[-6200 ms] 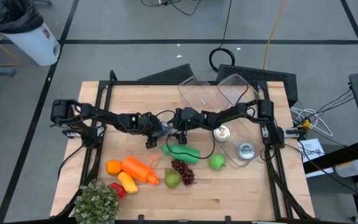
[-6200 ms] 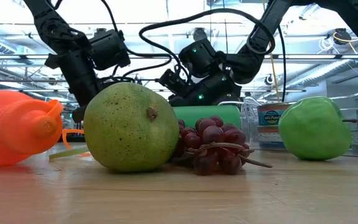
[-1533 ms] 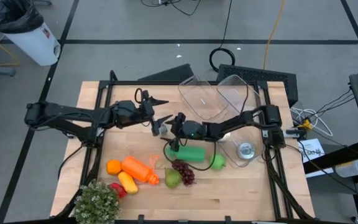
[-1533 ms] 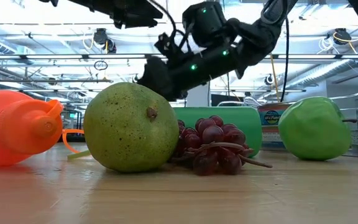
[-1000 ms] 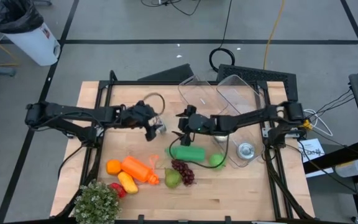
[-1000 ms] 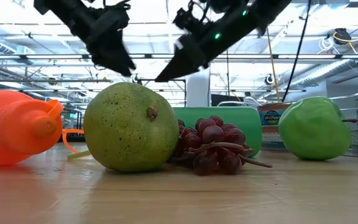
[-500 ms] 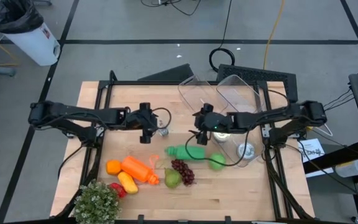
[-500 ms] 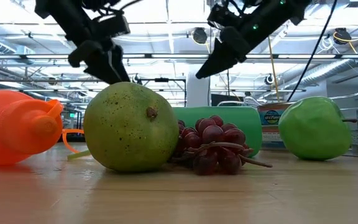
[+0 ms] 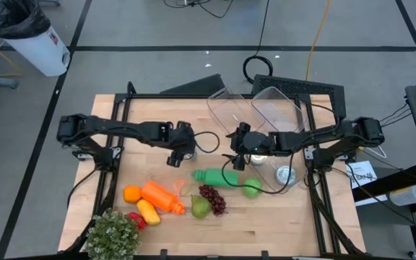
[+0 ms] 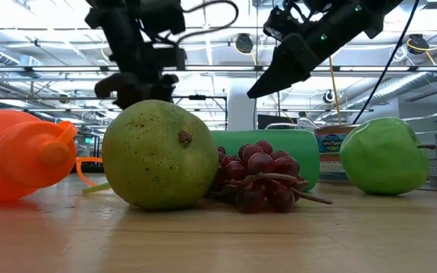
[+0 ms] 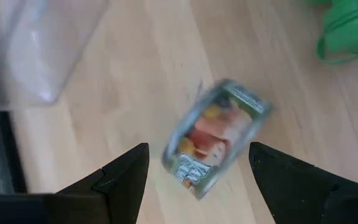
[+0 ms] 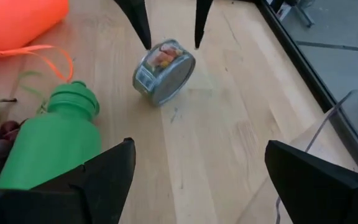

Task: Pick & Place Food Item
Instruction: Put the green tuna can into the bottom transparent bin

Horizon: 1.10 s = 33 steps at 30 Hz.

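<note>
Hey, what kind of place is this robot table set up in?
Probably a robotics lab or workshop: a bare wooden table on a taped grey floor, loose cables trailing across it, and exposed ceiling beams with strip lights behind.

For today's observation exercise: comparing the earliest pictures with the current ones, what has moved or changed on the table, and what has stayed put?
The two arms, tangled mid-table earlier, have drawn apart. The left pincer now hangs open over a small food can lying on its side. The right pincer has pulled back toward its own side, open and empty. The green bottle has shifted slightly. The pear, grapes, green apple and orange bottle stayed put.
</note>
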Each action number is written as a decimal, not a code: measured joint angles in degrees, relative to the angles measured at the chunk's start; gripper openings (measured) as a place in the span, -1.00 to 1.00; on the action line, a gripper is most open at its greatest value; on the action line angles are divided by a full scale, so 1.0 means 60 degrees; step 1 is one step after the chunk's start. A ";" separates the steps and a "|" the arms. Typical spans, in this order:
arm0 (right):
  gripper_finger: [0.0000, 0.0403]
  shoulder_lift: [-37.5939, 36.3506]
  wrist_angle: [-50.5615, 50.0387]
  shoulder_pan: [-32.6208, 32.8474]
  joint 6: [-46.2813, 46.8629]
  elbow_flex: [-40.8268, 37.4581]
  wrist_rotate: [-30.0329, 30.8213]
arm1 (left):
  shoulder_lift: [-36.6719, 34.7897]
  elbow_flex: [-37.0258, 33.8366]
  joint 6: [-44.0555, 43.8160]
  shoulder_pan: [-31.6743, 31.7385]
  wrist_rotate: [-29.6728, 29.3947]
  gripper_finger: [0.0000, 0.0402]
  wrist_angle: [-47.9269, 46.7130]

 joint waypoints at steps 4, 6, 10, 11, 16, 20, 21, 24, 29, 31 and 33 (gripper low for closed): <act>0.68 0.0004 -0.0073 0.0000 -0.0015 0.0000 -0.0002 | 0.0673 0.0260 0.0342 0.0135 0.0240 0.41 -0.0112; 0.68 0.0004 -0.0094 0.0000 -0.0012 0.0000 -0.0004 | 0.0942 0.0418 0.0395 0.0182 0.0238 0.41 -0.0130; 0.68 0.0004 -0.0161 0.0000 0.0011 0.0000 -0.0004 | 0.1236 0.0503 0.0296 0.0257 0.0181 0.40 -0.0295; 0.68 0.0004 -0.0177 0.0000 0.0011 0.0000 -0.0004 | 0.1240 0.0503 0.0155 0.0260 0.0155 0.38 -0.0361; 0.68 0.0004 -0.0186 0.0000 0.0015 0.0000 -0.0004 | 0.1090 0.0503 -0.0663 0.0231 0.0161 -0.11 -0.0663; 0.68 0.0004 -0.0226 0.0000 0.0018 0.0000 -0.0004 | 0.0798 0.0503 -0.1555 0.0196 0.0181 -0.35 -0.0563; 0.68 0.0004 -0.0236 0.0007 0.0035 0.0000 0.0000 | 0.0682 0.0502 -0.1883 0.0227 0.0343 -0.35 -0.0504; 0.68 0.0004 -0.0389 0.0062 0.0228 0.0000 0.0008 | 0.0090 0.0136 -0.2664 0.0362 0.1528 -0.35 0.0423; 0.68 -0.0010 -0.0871 0.0248 0.0491 0.0000 0.0007 | -0.1015 -0.1991 -0.2758 0.0427 0.2306 -0.35 0.5436; 0.68 -0.0007 -0.0860 0.0322 0.0517 0.0000 0.0015 | -0.1288 -0.2915 -0.3027 0.0603 0.2365 -0.35 0.7410; 0.68 -0.0007 -0.0551 0.0357 0.0514 0.0000 0.0015 | -0.1323 -0.3659 -0.3326 0.0718 0.2275 -0.35 0.9582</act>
